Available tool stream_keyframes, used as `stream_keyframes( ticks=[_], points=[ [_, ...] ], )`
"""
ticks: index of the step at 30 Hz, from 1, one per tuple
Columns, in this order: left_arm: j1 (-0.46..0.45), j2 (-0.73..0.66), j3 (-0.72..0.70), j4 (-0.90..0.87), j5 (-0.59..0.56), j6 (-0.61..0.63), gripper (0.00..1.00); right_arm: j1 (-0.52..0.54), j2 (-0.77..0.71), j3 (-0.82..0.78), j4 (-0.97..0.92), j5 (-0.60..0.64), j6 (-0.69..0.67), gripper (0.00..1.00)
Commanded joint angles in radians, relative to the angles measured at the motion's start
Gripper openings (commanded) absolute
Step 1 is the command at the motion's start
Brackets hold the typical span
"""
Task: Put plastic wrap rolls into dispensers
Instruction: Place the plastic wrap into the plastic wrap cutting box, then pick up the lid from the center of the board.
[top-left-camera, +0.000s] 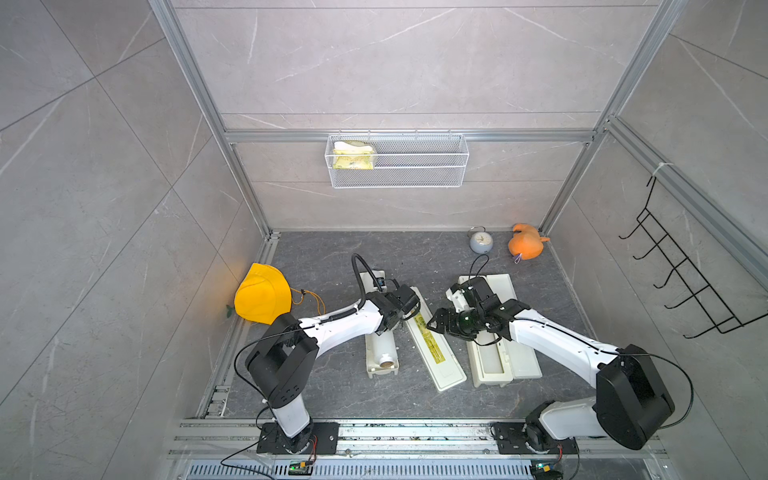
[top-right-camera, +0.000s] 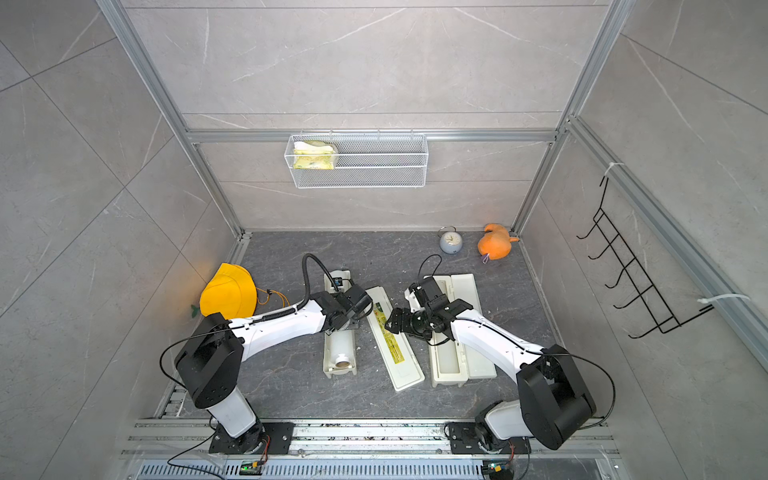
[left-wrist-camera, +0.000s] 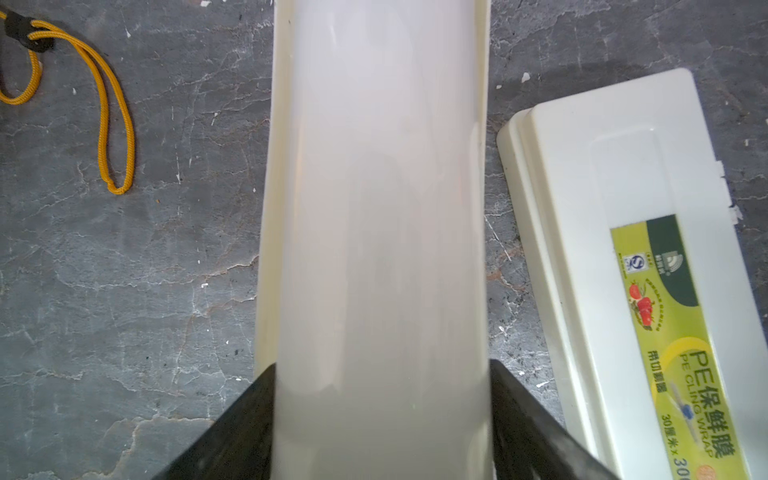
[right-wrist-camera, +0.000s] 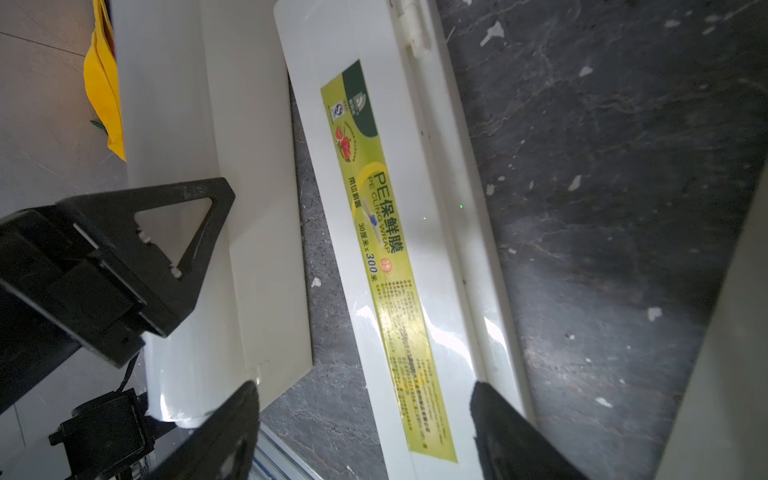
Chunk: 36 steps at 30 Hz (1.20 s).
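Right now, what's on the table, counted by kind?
Dispensers: 2
Rolls seen: 1
Caps: 1
Clocks: 1
Plush toys: 1
Total: 6

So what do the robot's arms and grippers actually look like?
The left arm and right arm have white links, bulky black joint housings and black cables. The left gripper and right gripper are black; one of the left's fingers shows a triangular cut-out.

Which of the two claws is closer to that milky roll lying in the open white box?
Left. The left gripper straddles the roll, which lies in its dispenser. The right gripper is apart from the roll, open over the labelled lid beside that dispenser.
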Motion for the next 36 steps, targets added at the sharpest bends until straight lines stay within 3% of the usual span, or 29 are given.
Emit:
stream_keyframes(
  ticks=[1, 10, 15, 17, 21, 30, 36],
  points=[
    [0.005, -0.067, -0.010, -0.010, -0.053, -0.009, 0.78, -0.005, 0.013, -0.006, -0.011, -0.011, -0.019, 0.81],
    [0.005, -0.112, -0.013, 0.002, -0.049, 0.006, 0.82, -0.004, 0.036, 0.013, -0.021, -0.015, -0.038, 0.81],
    [0.009, -0.170, -0.010, -0.026, -0.040, 0.019, 0.83, 0.016, 0.074, 0.070, -0.125, 0.102, -0.145, 0.84],
    [0.020, -0.204, -0.031, -0.026, -0.014, 0.030, 0.84, 0.041, 0.101, 0.098, -0.162, 0.163, -0.189, 0.90],
    [0.068, -0.296, -0.116, 0.023, 0.104, 0.050, 0.86, 0.123, 0.175, 0.164, -0.206, 0.267, -0.263, 0.99],
    [0.187, -0.492, -0.298, 0.073, 0.219, 0.067, 0.88, 0.217, 0.354, 0.269, -0.250, 0.466, -0.328, 1.00],
    [0.258, -0.528, -0.368, 0.100, 0.290, 0.089, 0.88, 0.234, 0.434, 0.307, -0.261, 0.439, -0.335, 1.00]
  ],
)
